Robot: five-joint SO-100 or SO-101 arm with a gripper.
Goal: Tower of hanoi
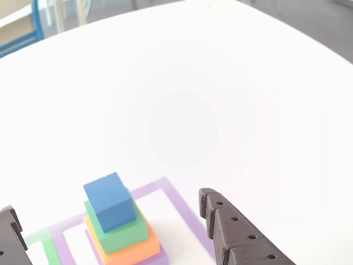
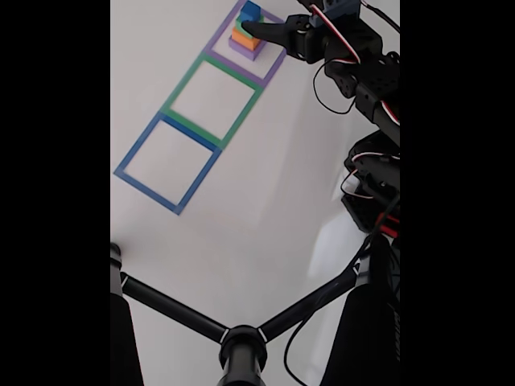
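Note:
A stepped stack stands inside the purple taped square (image 1: 182, 212): a blue cube (image 1: 110, 201) sits on a green block (image 1: 124, 234), then an orange block (image 1: 135, 251), with a purple block (image 1: 160, 258) at the bottom. My gripper (image 1: 107, 204) is open, with one dark finger (image 1: 237, 232) to the right of the stack and the other finger (image 1: 10, 234) to its left, both clear of the blocks. In the fixed view the stack (image 2: 247, 34) is at the top, and the gripper (image 2: 253, 26) reaches over it from the right.
A green taped square (image 2: 171, 95) and a blue taped square (image 2: 129, 157) lie in a row beyond the purple one on the white table (image 2: 265, 185). The arm's base and cables (image 2: 370, 169) stand at the right. Black tripod legs (image 2: 241, 338) cross the bottom.

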